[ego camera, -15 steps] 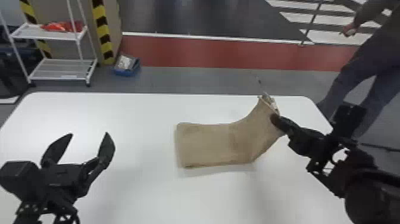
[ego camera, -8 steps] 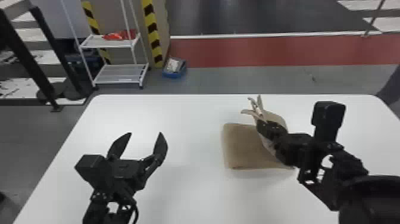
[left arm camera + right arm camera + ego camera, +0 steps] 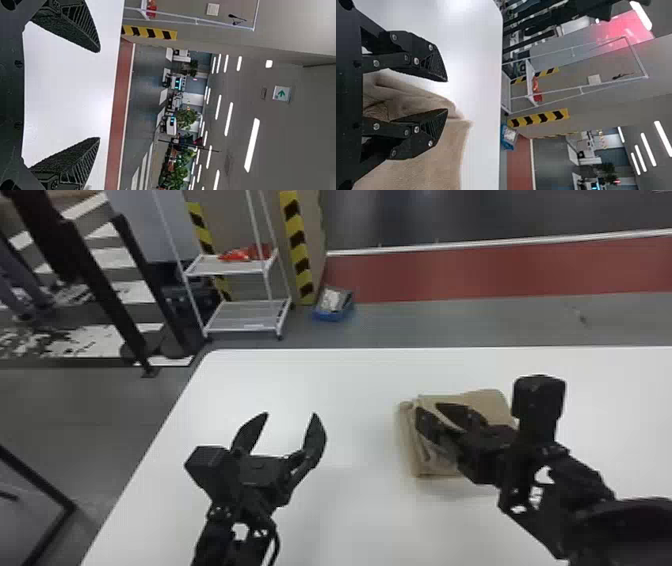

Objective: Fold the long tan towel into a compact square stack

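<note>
Since a moment ago, the raised end of the towel (image 3: 485, 401) has come down across the rest of the cloth. Jaws of the right gripper (image 3: 429, 408), upright around that end then, are now lowered and parted a moderate amount, over the edge nearer the left gripper (image 3: 290, 415). The latter's jaws stand wide and empty above the counter (image 3: 370, 520), well apart from the cloth.

State of work: the towel lies on the counter as a thick, roughly square stack. Release of the last fold appears complete; flattening and squaring likely remain.

Caution 1: a loose fold (image 3: 421, 101) rises between the right jaws. If they withdraw sideways or snag the cloth, the top layer may drag back and reopen the fold.

Caution 2: the layers at that edge look uneven and slightly puffed. Left unpressed, they may spring up and leave the stack out of square.

Caution 3: pressing with the fingertips alone may push the whole stack along the smooth counter, since no second gripper braces it. Lift the jaws clear first, then press flat from above.
</note>
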